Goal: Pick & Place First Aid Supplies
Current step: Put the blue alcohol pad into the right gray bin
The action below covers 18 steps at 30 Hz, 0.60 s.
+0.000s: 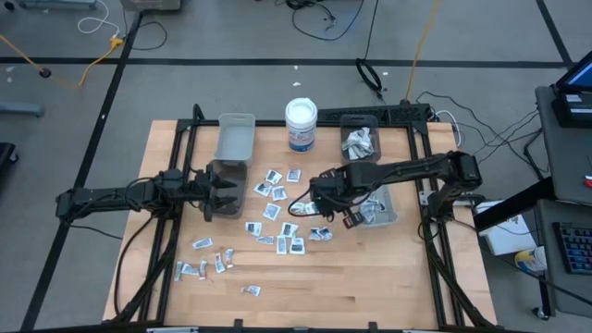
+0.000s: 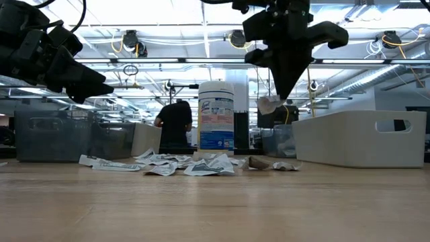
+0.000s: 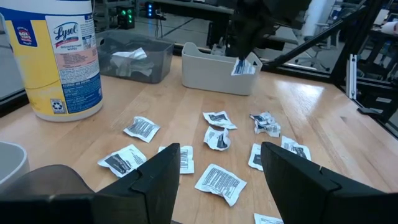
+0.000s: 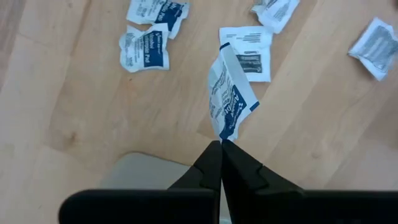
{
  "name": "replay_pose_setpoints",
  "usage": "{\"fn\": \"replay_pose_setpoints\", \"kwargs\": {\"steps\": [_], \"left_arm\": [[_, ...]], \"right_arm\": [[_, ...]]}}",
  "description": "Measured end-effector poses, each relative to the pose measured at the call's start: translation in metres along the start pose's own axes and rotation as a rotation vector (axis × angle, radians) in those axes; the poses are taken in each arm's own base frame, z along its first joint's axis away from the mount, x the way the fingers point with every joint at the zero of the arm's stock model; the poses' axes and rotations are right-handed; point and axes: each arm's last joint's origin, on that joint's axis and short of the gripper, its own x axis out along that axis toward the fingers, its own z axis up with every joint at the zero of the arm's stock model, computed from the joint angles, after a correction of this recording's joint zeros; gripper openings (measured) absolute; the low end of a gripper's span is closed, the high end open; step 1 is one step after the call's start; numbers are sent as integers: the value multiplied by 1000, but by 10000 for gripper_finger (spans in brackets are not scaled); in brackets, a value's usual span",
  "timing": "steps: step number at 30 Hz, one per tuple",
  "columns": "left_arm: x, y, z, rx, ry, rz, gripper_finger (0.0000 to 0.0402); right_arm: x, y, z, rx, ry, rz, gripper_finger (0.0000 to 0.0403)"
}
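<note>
The wooden table is a pale butcher-block slab framed by dark rails; its near half toward six o'clock is mostly bare boards, so the widest free room lies there. Toward twelve o'clock stand a grey bin, a white round tub with a blue label, and a clear bin holding crumpled packets. A light grey bin sits at about three o'clock from the table's centre.

The right gripper hangs above the table's middle, close by that light grey bin's edge, fingers pinched together on one packet. The packet is a flat, creased white square with dark blue print; it dangles from one corner, its long axis running straight away from the fingertips toward the boards below.

The remaining first aid supplies lie scattered flat across the centre, thin crinkled foil-paper squares pointing every way, with a looser group of strips toward seven o'clock.

The left gripper waits at nine o'clock, raised off the wood beside a dark bin, its jaws spread wide with nothing between them.
</note>
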Motion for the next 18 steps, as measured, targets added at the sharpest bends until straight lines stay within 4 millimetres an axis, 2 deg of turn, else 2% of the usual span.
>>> {"fn": "replay_pose_setpoints", "kwargs": {"steps": [5,11,18], "left_arm": [[0,0,0,0,0,0,230],[0,0,0,0,0,0,230],[0,0,0,0,0,0,230]], "right_arm": [[0,-2,-8,27,62,29,0],[-18,-2,-36,160,77,25,0],[-27,8,-73,239,69,17,0]]}}
